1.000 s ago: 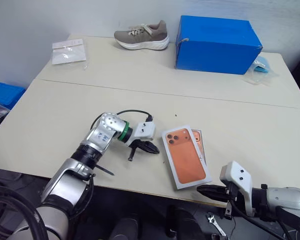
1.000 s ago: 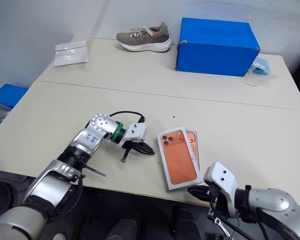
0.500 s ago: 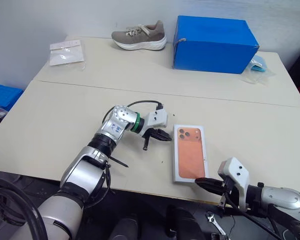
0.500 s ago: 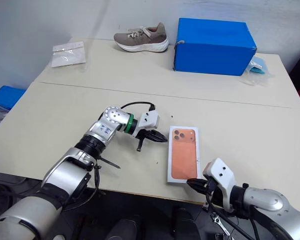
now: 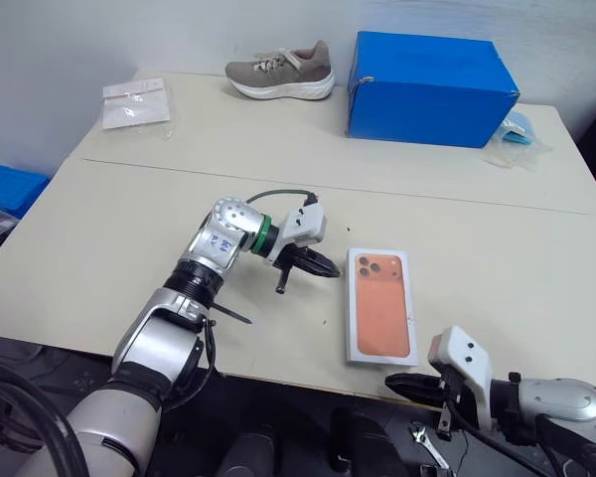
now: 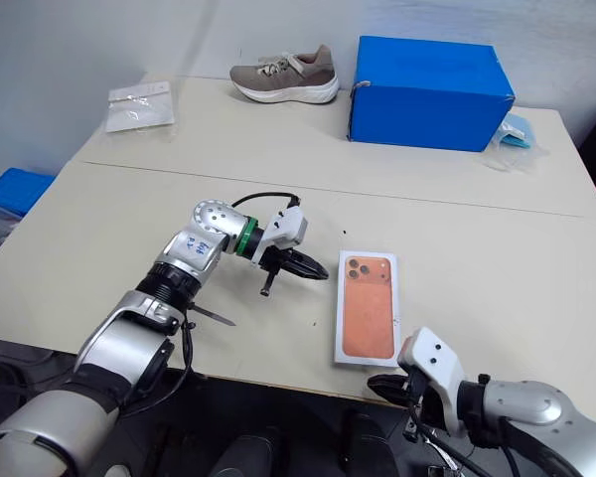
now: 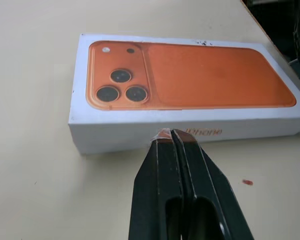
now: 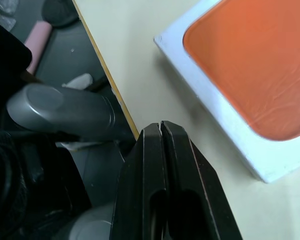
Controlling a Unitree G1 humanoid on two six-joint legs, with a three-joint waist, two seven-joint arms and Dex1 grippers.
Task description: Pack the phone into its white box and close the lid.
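beige table (image 5: pixel 129 229) holds lid (image 5: pixel 381 304) just beside left fingers (image 7: pixel 165 150), pressed together, empty.

The word "iPhone" stands in orange letters on the lid's (image 7: pixel 185 85) white side wall.

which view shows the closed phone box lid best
The left wrist view: the lid lies close up, its orange face, printed lenses and lettered side wall clear. Both eye views show it whole but small near the table's front edge; the right wrist view catches just one end.
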